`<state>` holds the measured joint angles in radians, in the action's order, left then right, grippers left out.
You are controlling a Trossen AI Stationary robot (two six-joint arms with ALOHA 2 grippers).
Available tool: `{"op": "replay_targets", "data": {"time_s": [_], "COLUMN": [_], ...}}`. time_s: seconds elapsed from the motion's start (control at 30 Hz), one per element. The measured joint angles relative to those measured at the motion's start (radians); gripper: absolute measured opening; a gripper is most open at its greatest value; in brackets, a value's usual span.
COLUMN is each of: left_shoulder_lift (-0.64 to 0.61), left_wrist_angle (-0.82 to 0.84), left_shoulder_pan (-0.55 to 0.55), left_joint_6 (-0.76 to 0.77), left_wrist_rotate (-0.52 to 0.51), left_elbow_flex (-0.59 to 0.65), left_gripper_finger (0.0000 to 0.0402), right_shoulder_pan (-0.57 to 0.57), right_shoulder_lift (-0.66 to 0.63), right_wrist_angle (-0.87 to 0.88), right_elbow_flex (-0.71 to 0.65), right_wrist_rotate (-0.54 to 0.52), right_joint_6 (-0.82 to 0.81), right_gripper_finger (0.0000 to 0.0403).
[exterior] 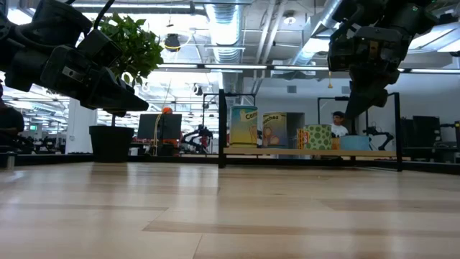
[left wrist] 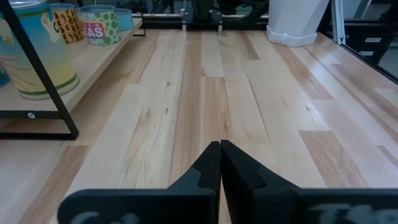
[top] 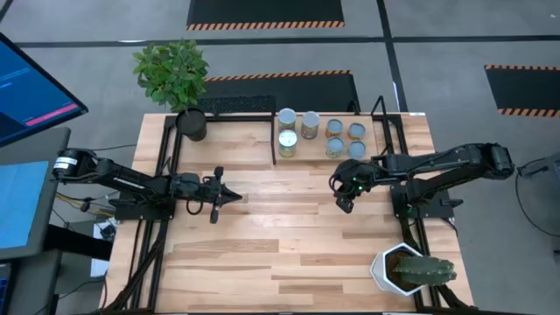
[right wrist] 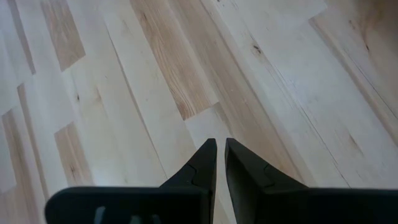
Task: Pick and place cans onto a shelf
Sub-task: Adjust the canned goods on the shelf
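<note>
Your table (top: 289, 236) is a pale plank surface. Along its far edge, toward the right corner, sits the shelf (top: 273, 149), thin black rods around a light board. On it you have seven cans (top: 288, 143) with silvery or pale-blue tops; the low view shows yellow, green and orange labels. Your left gripper (top: 234, 197) hangs above the table's left half, fingers pressed together, empty. Your right gripper (top: 344, 206) points down just in front of the shelf, fingers nearly touching, holding nothing.
</note>
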<state>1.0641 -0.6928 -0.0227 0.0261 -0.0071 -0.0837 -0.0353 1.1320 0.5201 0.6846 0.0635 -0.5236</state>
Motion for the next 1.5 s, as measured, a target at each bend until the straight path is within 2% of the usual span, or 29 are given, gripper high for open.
{"op": "replay_targets", "data": {"time_s": [0.33, 0.63, 0.8, 1.0, 1.3, 1.5], "left_shoulder_lift": [0.000, 0.000, 0.000, 0.000, 0.000, 0.000], "left_wrist_angle": [-0.012, -0.035, -0.031, -0.031, -0.031, -0.031], "left_shoulder_pan": [0.000, 0.000, 0.000, 0.001, 0.001, 0.001], "left_joint_6": [-0.036, -0.029, -0.016, -0.035, -0.014, -0.004], "left_wrist_rotate": [0.005, 0.092, 0.150, 0.087, 0.080, 0.071], "left_elbow_flex": [0.000, 0.000, 0.000, 0.000, 0.000, 0.000], "left_gripper_finger": [0.0000, 0.0000, 0.0000, 0.0000, 0.0000, 0.0000], "right_shoulder_pan": [0.000, 0.000, 0.002, -0.022, -0.059, -0.077], "right_shoulder_lift": [0.000, 0.000, 0.000, 0.000, 0.000, 0.000], "right_wrist_angle": [0.001, 0.036, 0.084, 0.061, 0.059, 0.076], "right_elbow_flex": [0.000, 0.000, 0.000, 0.010, 0.107, 0.122], "right_wrist_rotate": [0.000, 0.003, 0.073, 0.072, 0.071, 0.071], "right_joint_6": [0.000, 0.000, 0.000, 0.000, 0.102, 0.114], "right_gripper_finger": [0.0058, 0.0058, 0.0058, 0.0058, 0.0058, 0.0058]}}
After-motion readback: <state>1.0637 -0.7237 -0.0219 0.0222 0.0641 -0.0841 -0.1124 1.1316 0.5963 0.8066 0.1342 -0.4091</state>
